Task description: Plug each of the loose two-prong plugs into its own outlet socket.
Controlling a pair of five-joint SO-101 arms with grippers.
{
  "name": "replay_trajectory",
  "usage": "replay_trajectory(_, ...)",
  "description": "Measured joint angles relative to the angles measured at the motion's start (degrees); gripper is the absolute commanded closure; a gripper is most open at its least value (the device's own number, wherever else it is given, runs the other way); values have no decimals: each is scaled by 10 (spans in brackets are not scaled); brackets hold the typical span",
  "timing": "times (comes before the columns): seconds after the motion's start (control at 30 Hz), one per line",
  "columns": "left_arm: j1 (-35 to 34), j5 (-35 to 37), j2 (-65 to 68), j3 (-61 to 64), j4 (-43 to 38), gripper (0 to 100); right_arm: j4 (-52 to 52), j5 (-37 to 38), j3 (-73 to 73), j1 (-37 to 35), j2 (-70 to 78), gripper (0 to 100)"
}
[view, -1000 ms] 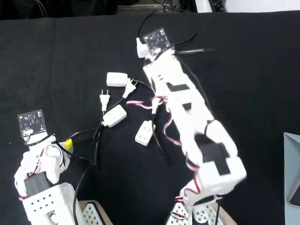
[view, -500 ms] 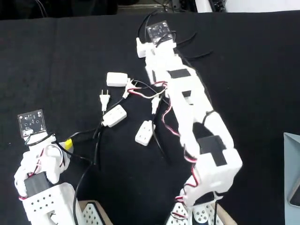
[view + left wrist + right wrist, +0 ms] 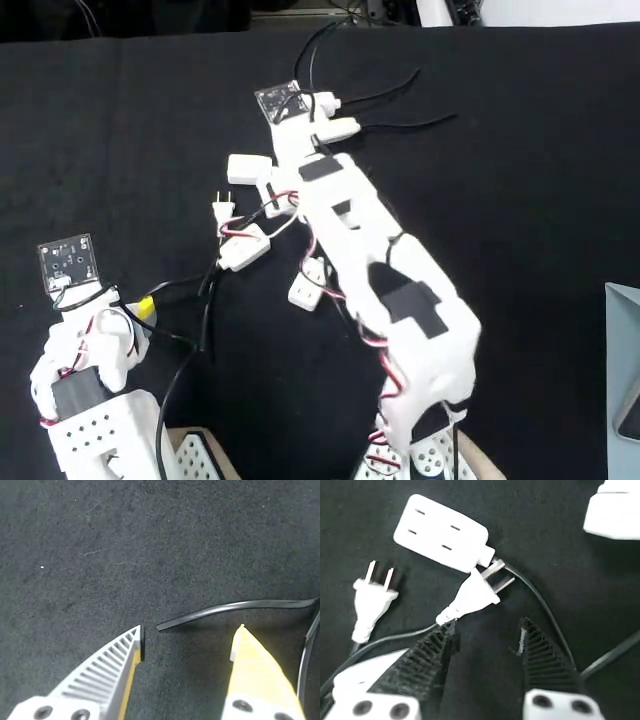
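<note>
My right gripper (image 3: 487, 630) is open and hovers just short of a white two-prong plug (image 3: 475, 592), whose prongs point past the cord end of a white outlet socket (image 3: 440, 532). A second loose plug (image 3: 372, 597) lies beside them, prongs up; from above the same plug (image 3: 222, 210) lies left of the right arm (image 3: 330, 210). The socket (image 3: 248, 168) sits beside the arm's wrist. Two more sockets (image 3: 243, 247) (image 3: 308, 285) lie nearer the arm bases. My left gripper (image 3: 190, 640) is open low over the black mat, a cut black cord end (image 3: 161, 626) between its fingertips.
Two white blocks with black cords (image 3: 332, 113) lie at the far side behind the right wrist. Black cords (image 3: 195, 300) run from the sockets toward the left arm (image 3: 90, 350). A grey box (image 3: 625, 360) stands at the right edge.
The right arm has swung left, its wrist moving from the far blocks to above the plug beside the upper socket. The left arm has not moved.
</note>
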Motion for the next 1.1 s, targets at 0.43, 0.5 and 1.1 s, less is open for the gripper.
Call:
replay_trajectory(0.43,0,0,0,0,0,712,1,-60,-88,-10,63,818)
replay_trajectory(0.5,0,0,0,0,0,712,1,-66,-90,-10,68,819)
replay_trajectory(1.1,0,0,0,10,-2,712,4,-73,-131,-8,138,987)
